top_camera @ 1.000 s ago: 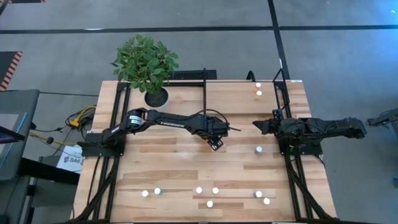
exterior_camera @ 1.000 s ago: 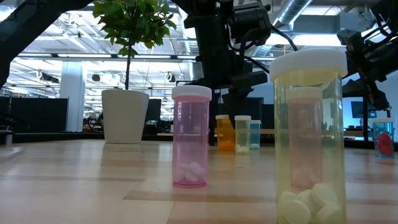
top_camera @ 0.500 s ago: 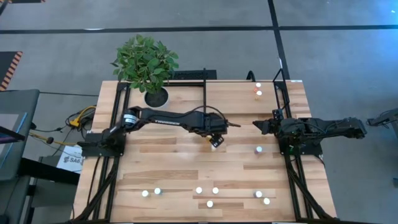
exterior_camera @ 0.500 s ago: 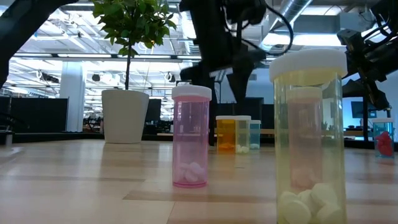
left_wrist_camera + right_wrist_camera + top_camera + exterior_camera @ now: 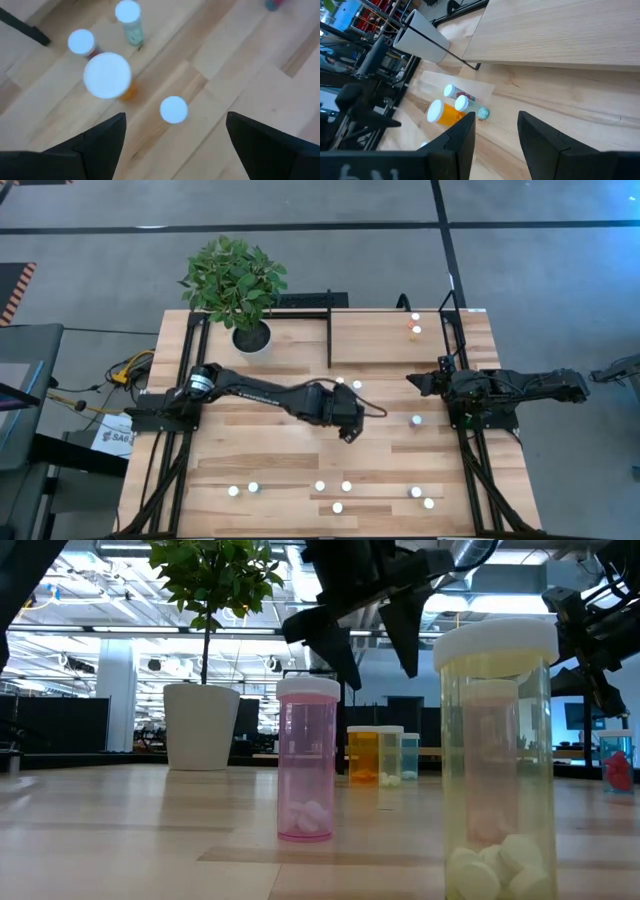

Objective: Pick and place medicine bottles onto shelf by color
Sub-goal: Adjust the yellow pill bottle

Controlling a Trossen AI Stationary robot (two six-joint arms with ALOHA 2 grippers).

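Observation:
My left gripper (image 5: 346,430) hovers open over mid-table, fingers slanting down, holding nothing; in the low view it hangs high (image 5: 365,635). Just beyond it a cluster of medicine bottles stands on the tabletop: a large orange one (image 5: 106,75), a greenish one (image 5: 131,22) and two small white-capped ones (image 5: 81,41) (image 5: 173,109). The shelf (image 5: 390,340), a light board with black bars, lies at the far right with two bottles (image 5: 416,324) on it. My right gripper (image 5: 412,382) waits open at the right, off the table surface.
A white pot with a green plant (image 5: 250,335) stands at the far left. Several bottles (image 5: 330,492) stand along the near edge, among them a pink one (image 5: 308,770) and a yellowish one (image 5: 497,760). One bottle (image 5: 416,420) stands beside the right arm.
My left gripper has risen away from the orange bottle and gone toward the table's near edge, turning a little. The orange bottle stays standing in the cluster, now in plain sight in the low view.

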